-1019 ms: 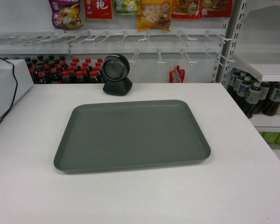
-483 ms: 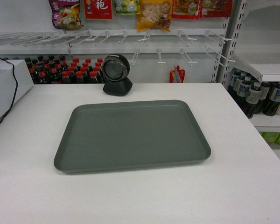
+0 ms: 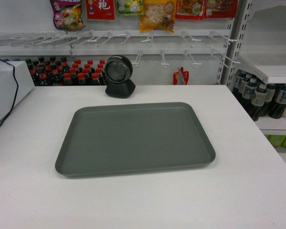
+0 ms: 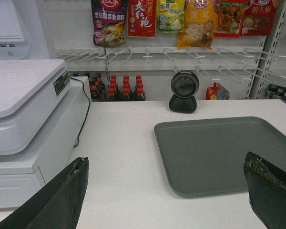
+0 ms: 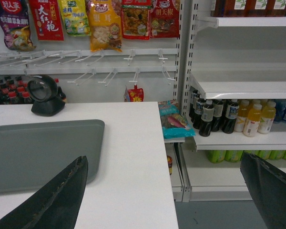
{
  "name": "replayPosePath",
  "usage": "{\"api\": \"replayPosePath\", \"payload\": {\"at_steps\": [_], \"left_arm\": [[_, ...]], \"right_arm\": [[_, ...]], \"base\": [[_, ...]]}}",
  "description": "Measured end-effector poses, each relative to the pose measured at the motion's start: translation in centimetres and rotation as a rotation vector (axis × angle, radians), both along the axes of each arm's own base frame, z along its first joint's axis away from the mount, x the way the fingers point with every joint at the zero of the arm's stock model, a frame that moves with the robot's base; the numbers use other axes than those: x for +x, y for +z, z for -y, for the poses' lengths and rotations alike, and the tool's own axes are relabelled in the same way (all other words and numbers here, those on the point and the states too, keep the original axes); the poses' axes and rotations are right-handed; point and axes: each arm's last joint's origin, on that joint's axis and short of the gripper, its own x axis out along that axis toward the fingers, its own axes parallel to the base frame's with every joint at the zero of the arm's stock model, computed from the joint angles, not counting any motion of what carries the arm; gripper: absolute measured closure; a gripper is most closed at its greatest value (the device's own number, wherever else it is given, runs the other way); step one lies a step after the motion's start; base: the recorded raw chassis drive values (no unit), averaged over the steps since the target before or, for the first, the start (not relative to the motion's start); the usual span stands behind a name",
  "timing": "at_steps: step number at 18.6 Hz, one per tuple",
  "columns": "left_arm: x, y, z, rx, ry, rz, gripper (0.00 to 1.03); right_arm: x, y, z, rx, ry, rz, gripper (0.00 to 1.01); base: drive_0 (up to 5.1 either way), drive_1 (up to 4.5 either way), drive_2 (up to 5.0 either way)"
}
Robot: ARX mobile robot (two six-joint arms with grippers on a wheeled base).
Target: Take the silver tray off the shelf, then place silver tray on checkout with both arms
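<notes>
The silver tray (image 3: 136,138) lies flat on the white checkout (image 3: 133,200), in front of the round black scanner (image 3: 119,76). Neither gripper shows in the head view. In the left wrist view my left gripper (image 4: 166,162) is open and holds nothing, hovering over the counter by the near left corner of the silver tray (image 4: 219,150). My right gripper (image 5: 164,160) is open and empty too, straddling the counter's right edge, with the silver tray (image 5: 38,148) to its left. The white shelf (image 5: 243,88) stands to the right of the counter.
A white cash register (image 4: 24,109) with a black cable (image 4: 83,109) fills the counter's left end. Behind the counter are red-capped bottles (image 3: 66,74), wire hooks and hanging snack packs (image 3: 157,14). Drink bottles (image 5: 229,117) line the right shelving. The counter's right edge (image 5: 169,191) drops to the floor.
</notes>
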Motion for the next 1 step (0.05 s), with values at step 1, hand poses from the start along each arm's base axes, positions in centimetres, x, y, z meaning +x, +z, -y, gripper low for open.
{"api": "replayPosePath", "payload": {"at_steps": [1], "left_arm": [[0.00, 0.00, 0.00, 0.000, 0.000, 0.000, 0.05]], "right_arm": [[0.00, 0.00, 0.00, 0.000, 0.000, 0.000, 0.03]], "base": [[0.0, 0.00, 0.0]]}}
